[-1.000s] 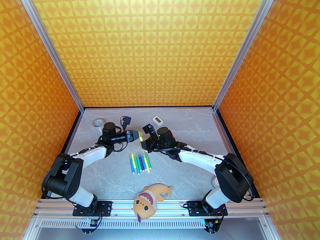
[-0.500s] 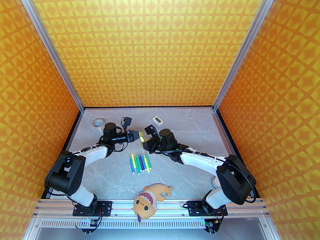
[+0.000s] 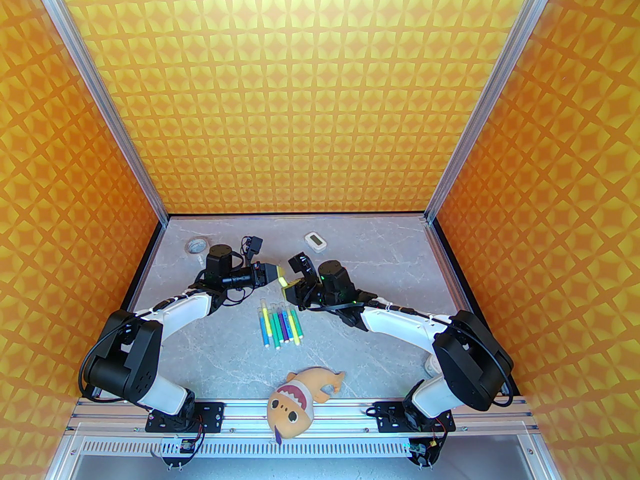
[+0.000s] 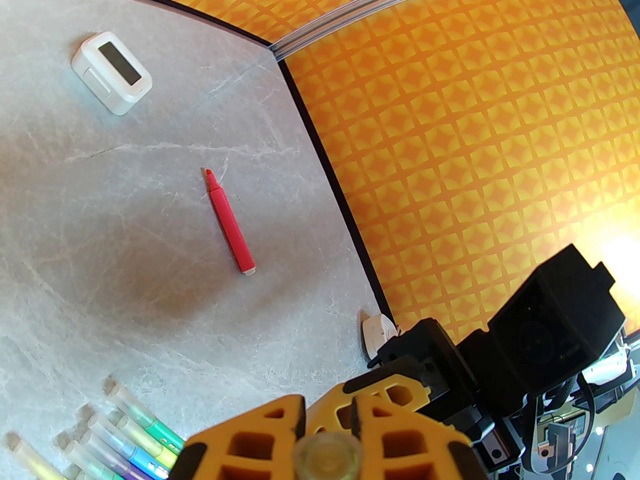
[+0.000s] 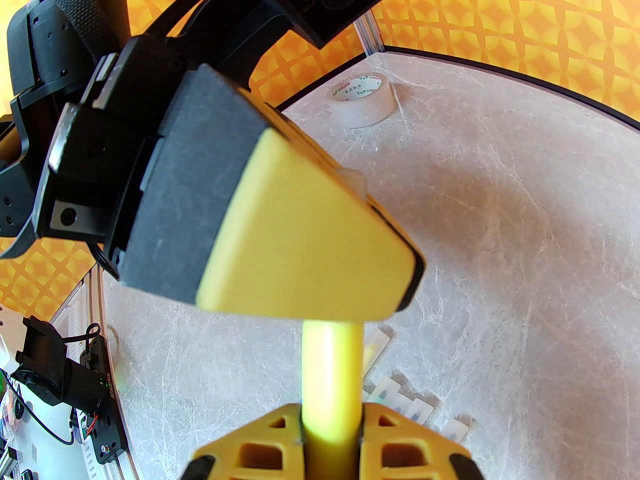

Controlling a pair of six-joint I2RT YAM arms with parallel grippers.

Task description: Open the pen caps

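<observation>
Both arms reach in over the middle of the desk, pincers tip to tip above the surface.

Right pincer: clamped on the barrel of a yellow pen. The barrel runs from between its fingers straight up into the other pincer.

Left pincer: together on the pen cap of that same pen. The round translucent end of the cap shows between its yellow fingers. Whether the cap is seated on the barrel or already off, I cannot tell; the joint is hidden inside the pincer.

In the top view the held pen is a short bright streak between the two pincers, off the desk.

Other pens: lying side by side in a tight row on the desk, just nearer the bases than the pincers. Their pale caps are on, at the far ends.

Red pen: lies alone on the desk, tip bare, apart from the row.

Also on the desk:
- white timer, near the back
- tape roll, back left
- plush toy, at the near edge
</observation>
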